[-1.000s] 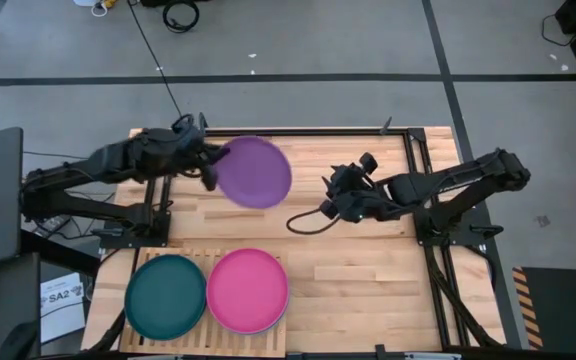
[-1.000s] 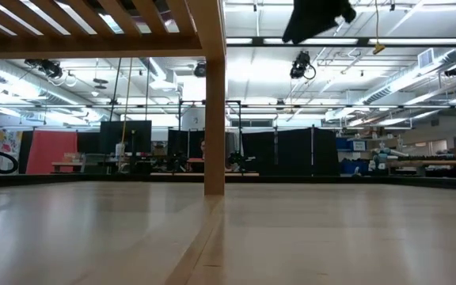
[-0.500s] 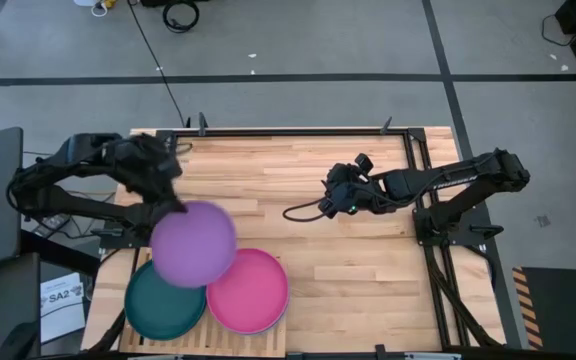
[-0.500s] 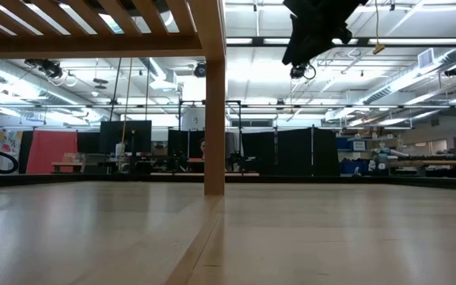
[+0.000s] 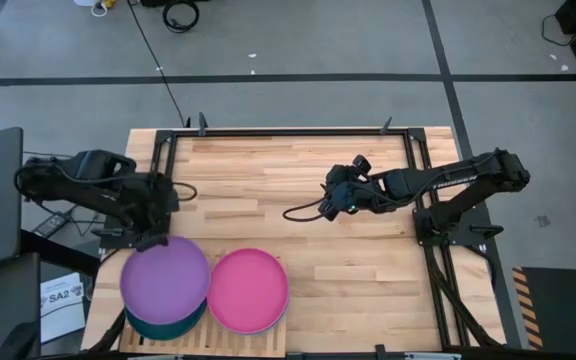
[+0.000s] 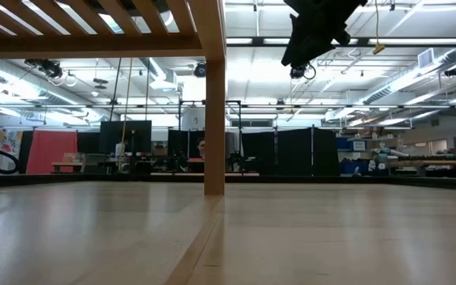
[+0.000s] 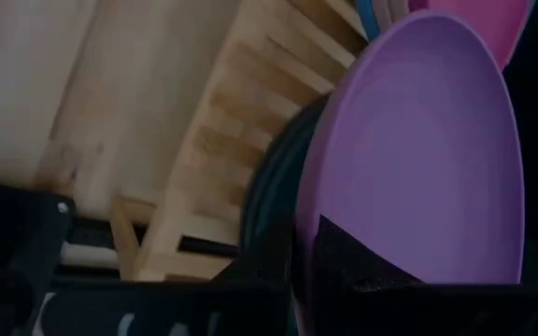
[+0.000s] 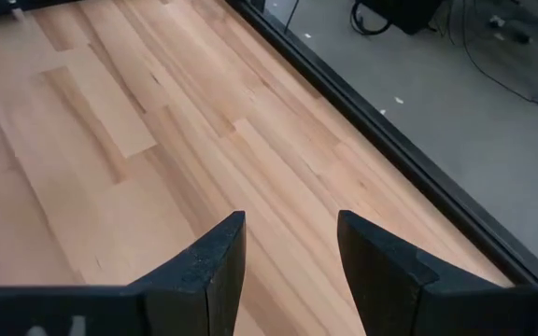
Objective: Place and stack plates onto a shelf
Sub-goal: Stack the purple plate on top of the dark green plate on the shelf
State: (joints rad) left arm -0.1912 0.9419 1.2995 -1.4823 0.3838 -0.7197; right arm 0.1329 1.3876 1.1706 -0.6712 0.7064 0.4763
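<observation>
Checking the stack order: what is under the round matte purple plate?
A dark teal plate on the slatted wooden shelf shows beneath the round matte purple plate; anything under the teal one is covered.

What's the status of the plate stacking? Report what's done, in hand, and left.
Done: a pink plate tops one stack on the shelf, a teal plate the other. In hand: the left tool is shut on the purple plate, held over the teal one. Left: releasing it. The table shows no other loose plates; the right tool hangs open, empty.

Bare tabletop point(image 5: 268, 180) open; plates point(image 5: 248, 290) crowd the shelf point(image 5: 193, 257).
</observation>
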